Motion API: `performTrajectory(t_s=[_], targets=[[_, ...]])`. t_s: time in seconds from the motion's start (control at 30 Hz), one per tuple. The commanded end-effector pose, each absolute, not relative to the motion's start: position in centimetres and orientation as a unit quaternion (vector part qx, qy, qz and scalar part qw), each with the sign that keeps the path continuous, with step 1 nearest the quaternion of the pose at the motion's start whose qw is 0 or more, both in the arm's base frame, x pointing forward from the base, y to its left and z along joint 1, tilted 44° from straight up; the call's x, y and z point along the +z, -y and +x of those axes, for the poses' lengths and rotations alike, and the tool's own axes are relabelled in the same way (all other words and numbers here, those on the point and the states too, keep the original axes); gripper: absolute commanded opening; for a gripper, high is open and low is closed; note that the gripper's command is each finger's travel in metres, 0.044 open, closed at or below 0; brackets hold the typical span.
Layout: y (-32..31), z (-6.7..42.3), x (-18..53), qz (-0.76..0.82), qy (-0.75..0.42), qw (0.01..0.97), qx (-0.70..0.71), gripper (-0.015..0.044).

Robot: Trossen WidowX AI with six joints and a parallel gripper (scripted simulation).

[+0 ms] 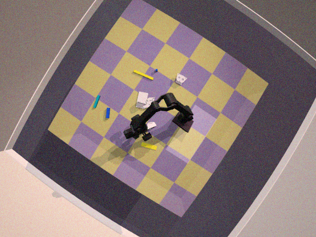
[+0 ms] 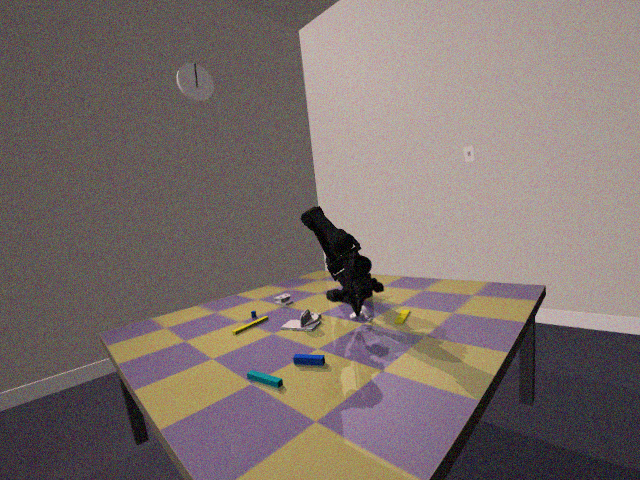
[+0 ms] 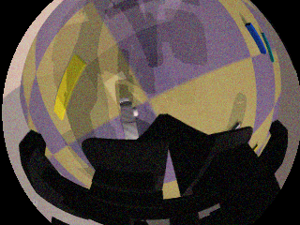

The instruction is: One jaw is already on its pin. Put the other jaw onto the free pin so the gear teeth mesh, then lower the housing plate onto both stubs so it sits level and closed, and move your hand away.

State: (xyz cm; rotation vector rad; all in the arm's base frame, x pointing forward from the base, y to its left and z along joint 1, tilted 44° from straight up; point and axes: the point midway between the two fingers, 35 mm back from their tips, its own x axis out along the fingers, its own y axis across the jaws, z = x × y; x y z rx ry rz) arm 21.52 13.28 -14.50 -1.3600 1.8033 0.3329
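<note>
My gripper [image 2: 357, 314] [image 3: 163, 118] is shut with nothing visible between its fingers, pointing down low over the table. Its tips are hidden under the arm in the top view. A small white part [image 1: 151, 125] [image 2: 366, 312] [image 3: 130, 129], seemingly the loose jaw, lies right beside the tips; contact cannot be told. The white base assembly [image 1: 142, 97] [image 2: 293, 324] stands apart from the gripper, with a raised part on it; its pins and tooth mesh are too small to read. A separate white piece with two round marks [image 1: 180, 78] [image 2: 283, 298], perhaps the housing plate, sits farther off.
A short yellow bar [image 1: 148, 146] [image 2: 402, 316] [image 3: 70, 86] lies near the gripper. A long yellow bar [image 1: 143, 74] [image 2: 250, 324] and a tiny blue block [image 1: 156, 70] lie beyond the base assembly. A blue bar [image 1: 107, 112] [image 2: 309, 359] and a teal bar [image 1: 96, 101] [image 2: 264, 378] lie farther out.
</note>
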Motion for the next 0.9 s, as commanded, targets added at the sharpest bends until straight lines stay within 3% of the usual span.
performTrajectory(t_s=[0.0, 0.87], targets=[[-12.9, 21.4, -14.8, -0.546, -0.718, 0.411, 0.132, 0.0], [-14.4, 18.2, -15.7, -0.545, -0.718, 0.411, 0.134, 0.0]])
